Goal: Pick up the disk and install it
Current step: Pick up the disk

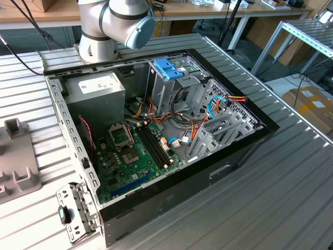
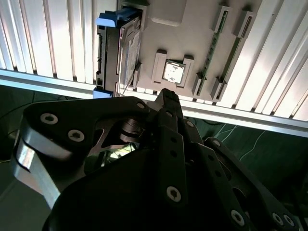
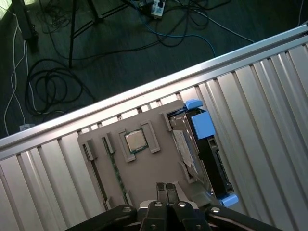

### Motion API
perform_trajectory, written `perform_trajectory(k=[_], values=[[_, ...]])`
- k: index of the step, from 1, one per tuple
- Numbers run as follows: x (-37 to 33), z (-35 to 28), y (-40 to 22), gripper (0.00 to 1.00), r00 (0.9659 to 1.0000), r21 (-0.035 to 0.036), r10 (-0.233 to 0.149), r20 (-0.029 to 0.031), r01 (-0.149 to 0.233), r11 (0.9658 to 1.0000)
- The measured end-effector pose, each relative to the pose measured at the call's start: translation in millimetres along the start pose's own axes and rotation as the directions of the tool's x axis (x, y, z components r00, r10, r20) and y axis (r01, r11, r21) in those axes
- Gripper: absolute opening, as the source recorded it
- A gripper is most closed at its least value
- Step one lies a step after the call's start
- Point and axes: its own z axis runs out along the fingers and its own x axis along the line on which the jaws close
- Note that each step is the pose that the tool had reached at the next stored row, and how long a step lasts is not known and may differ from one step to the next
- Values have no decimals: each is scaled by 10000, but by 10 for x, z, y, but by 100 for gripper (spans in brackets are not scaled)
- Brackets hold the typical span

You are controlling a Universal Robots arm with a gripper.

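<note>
The disk [image 3: 214, 161] stands on its edge in a slot of a grey holder tray [image 3: 144, 168] on the ribbed table. It has a dark body with a light blue carrier, seen in both wrist views [image 2: 111, 53]. My gripper [image 3: 166, 187] hovers above the tray, beside the disk and apart from it. Its two dark fingers are pressed together with nothing between them [image 2: 167, 94]. In the exterior view the open computer case [image 1: 244, 151] lies on the table, with a blue latch piece [image 1: 169, 67] on its grey drive cage.
The tray also holds a processor chip [image 3: 134, 140] and a memory stick [image 3: 114, 171]. The table's edge [image 3: 144, 94] runs close by the tray, with cables on the floor beyond. The arm's base [image 1: 99, 44] stands behind the case. A metal bracket [image 1: 78, 208] lies at its front corner.
</note>
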Motion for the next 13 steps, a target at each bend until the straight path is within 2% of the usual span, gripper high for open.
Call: perform_trajectory(k=[13], values=[[0, 0, 0, 11, 9996, -7, -291, -13, 291, 9996]])
